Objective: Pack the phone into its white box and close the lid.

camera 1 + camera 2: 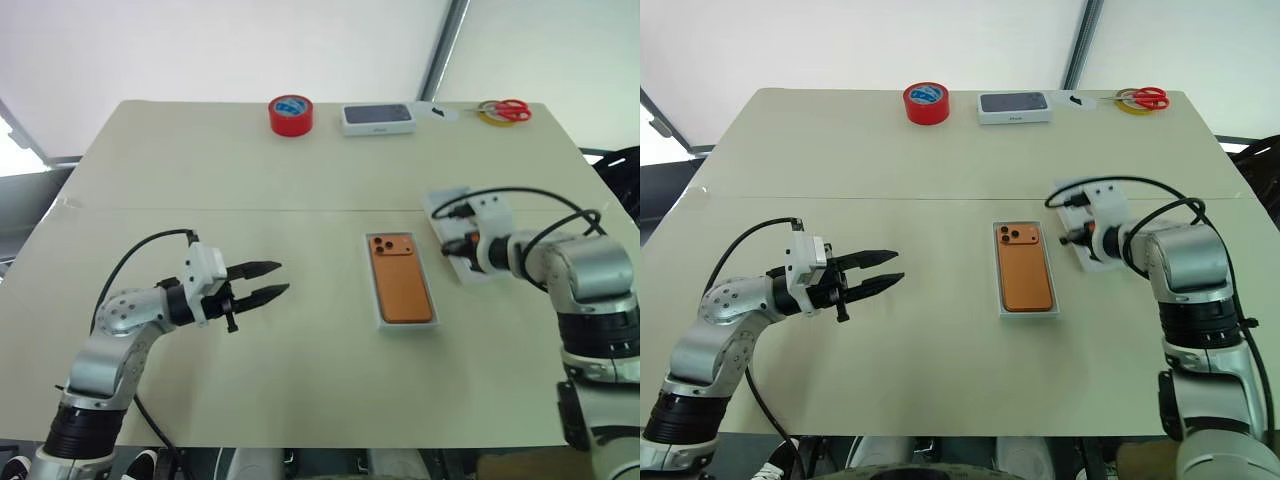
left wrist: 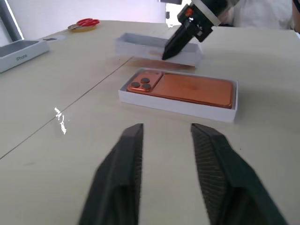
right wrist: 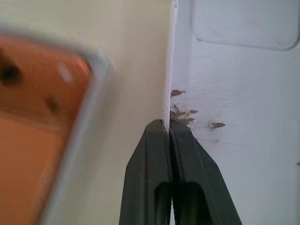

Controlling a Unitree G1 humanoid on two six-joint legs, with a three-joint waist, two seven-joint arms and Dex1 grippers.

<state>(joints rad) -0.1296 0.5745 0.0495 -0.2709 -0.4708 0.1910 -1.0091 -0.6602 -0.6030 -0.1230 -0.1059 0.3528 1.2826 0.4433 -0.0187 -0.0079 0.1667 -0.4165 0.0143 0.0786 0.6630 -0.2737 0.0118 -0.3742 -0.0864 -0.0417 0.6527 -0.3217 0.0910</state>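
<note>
The table (image 1: 250,190) is wide and mostly bare in front of me, with a red tape roll (image 1: 291,115), a closed box printed with a dark phone (image 1: 377,118) and scissors (image 1: 505,110) lined up along its far edge, well clear of the work. Near the middle sits the white box (image 1: 1027,313) with the phone (image 1: 1025,270) already lying in it, back up, lenses at the far end, so what remains, as I judge it, is the lid (image 2: 140,44), which my right gripper holds off the table, open side up, just to the right of the box, not touching it. My right gripper (image 3: 168,129) has its fingers pinched together on the lid's thin left wall, the wall nearest the box; one finger is inside the shell and one outside, and the wrist view shows the card scuffed there. To do this well I should keep the pinch firm but not crushing, go on raising the lid level, turn it open side down, and line its walls up squarely over the box before lowering, so no edge catches the phone's corner. My left gripper (image 1: 260,281) hovers over bare table well left of the box, fingers (image 2: 119,183) a narrow gap apart and holding nothing; it could steady the box.
</note>
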